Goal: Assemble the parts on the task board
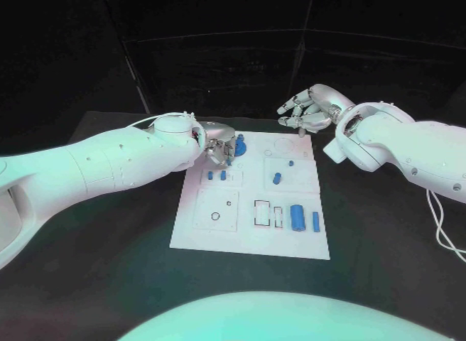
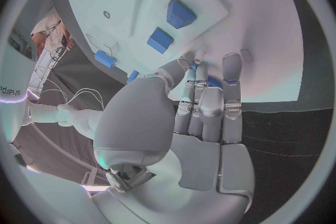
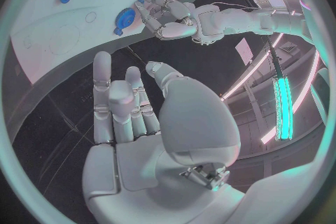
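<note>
Nearest, the flat white plastic task board (image 1: 207,238) lay mid-surface. At its eleven o'clock corner the left hand (image 1: 219,145) had its fingertips at a small blue peg, probably light, stiff and slippery; side grip seemed best. Right hand (image 1: 307,110) hovered at one o'clock, holding nothing, fingers loosely spread.

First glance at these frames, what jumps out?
The white task board lies mid-table, dotted with small blue parts. The left hand reaches over the board's far left corner, its fingertips at a small blue peg. The right hand hovers past the board's far edge, fingers apart, holding nothing.
</note>
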You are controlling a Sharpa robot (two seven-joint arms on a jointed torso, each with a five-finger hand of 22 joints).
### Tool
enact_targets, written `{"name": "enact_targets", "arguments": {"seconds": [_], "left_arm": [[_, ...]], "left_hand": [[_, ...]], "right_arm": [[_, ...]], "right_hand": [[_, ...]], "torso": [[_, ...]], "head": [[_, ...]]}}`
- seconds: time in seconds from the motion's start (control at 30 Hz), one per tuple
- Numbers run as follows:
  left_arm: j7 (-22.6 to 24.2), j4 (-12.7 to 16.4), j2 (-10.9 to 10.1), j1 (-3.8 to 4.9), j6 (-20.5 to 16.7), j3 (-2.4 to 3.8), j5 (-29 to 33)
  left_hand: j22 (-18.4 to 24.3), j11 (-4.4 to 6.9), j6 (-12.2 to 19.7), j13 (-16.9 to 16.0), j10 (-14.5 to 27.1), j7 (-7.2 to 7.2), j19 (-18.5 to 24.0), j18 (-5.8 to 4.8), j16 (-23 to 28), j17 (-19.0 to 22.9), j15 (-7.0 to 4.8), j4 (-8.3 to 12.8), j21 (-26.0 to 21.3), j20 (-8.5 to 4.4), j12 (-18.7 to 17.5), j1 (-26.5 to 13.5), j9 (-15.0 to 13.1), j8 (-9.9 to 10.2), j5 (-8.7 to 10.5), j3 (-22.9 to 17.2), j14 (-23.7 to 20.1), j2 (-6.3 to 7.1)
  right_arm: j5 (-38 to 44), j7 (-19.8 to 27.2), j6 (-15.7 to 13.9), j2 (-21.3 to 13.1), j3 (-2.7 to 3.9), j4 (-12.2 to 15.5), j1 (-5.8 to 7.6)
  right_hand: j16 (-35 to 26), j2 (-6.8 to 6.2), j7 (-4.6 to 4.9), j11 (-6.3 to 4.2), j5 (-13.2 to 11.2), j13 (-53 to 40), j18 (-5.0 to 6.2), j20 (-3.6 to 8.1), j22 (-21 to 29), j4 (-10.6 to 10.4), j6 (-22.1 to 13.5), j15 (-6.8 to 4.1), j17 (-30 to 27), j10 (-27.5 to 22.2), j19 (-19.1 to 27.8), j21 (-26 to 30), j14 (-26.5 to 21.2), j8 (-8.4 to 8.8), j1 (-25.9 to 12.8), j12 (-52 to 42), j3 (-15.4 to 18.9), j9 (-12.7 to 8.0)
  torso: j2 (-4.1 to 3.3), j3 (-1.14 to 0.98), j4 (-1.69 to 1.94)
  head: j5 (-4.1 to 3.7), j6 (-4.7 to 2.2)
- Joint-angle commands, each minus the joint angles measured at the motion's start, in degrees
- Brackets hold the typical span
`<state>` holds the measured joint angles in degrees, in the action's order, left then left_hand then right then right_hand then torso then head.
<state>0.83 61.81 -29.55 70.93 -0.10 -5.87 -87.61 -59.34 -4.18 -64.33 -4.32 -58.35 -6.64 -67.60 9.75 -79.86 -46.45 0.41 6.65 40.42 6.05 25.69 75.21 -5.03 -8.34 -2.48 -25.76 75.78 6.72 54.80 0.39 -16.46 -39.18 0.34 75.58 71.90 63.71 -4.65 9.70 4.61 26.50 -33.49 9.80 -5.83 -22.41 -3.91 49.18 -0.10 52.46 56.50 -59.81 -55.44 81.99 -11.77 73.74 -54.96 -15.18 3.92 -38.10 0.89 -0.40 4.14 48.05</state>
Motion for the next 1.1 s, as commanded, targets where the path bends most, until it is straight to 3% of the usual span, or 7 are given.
{"name": "enact_targets", "arguments": {"seconds": [0.03, 0.37, 1.1], "left_arm": [[0.05, 0.02, 0.0, -0.14, 0.66, -0.24, -1.36], [1.2, 0.54, -0.25, -0.15, -1.27, -0.37, -1.5], [4.62, 4.02, -3.32, -0.18, -9.51, -0.04, 0.11]], "left_hand": [[-0.36, 0.26, -0.84, -0.19, -0.49, -0.03, -0.77, 0.26, -0.27, -0.31, -0.56, -0.2, 0.24, -0.11, 0.28, 0.17, -0.12, -0.5, -0.28, 0.23, 0.12, -0.87], [-1.41, 0.57, -1.77, -0.15, -1.41, 0.16, -1.99, -0.11, -0.42, -0.6, -0.84, -1.28, 1.85, -0.38, 0.21, -0.44, -0.24, -0.93, -0.29, 0.28, 0.6, -2.27], [-1.39, 0.76, -2.01, -0.11, -1.86, 0.43, -2.34, -0.11, -0.72, -1.7, -1.01, -1.86, 1.77, -0.55, 0.09, -1.06, -0.27, -1.04, -0.29, 0.62, 1.23, -2.33]], "right_arm": [[-0.14, 0.51, -0.04, 0.0, 0.04, 0.07, 0.1], [-0.14, 0.55, -0.11, 0.0, 0.04, 0.06, 0.1], [-0.14, 0.72, -0.31, -0.03, 0.04, -0.09, 0.09]], "right_hand": [[-0.14, -0.06, -0.15, -0.35, 0.13, 0.06, 0.77, 0.02, 0.08, -0.42, 0.33, -0.23, 0.07, -0.02, -0.22, 0.38, 0.18, -0.39, 0.49, -0.39, -0.06, 0.03], [-0.14, -0.1, -0.14, -0.35, 0.41, 0.1, 0.77, 0.03, 0.09, -0.48, 0.35, -0.23, 0.12, -0.03, -0.23, 0.4, 0.19, -0.43, 0.51, -0.4, -0.09, 0.03], [-0.14, -0.1, -0.14, -0.35, 0.41, 0.1, 0.77, 0.03, 0.09, -0.48, 0.35, -0.23, 0.12, -0.03, -0.23, 0.4, 0.19, -0.43, 0.51, -0.4, -0.09, 0.03]], "torso": [[0.02, 0.02, 0.06], [0.0, 0.02, 0.02], [-0.01, 0.01, 0.11]], "head": [[-0.01, -0.02], [0.03, -0.07], [0.05, -0.36]]}}
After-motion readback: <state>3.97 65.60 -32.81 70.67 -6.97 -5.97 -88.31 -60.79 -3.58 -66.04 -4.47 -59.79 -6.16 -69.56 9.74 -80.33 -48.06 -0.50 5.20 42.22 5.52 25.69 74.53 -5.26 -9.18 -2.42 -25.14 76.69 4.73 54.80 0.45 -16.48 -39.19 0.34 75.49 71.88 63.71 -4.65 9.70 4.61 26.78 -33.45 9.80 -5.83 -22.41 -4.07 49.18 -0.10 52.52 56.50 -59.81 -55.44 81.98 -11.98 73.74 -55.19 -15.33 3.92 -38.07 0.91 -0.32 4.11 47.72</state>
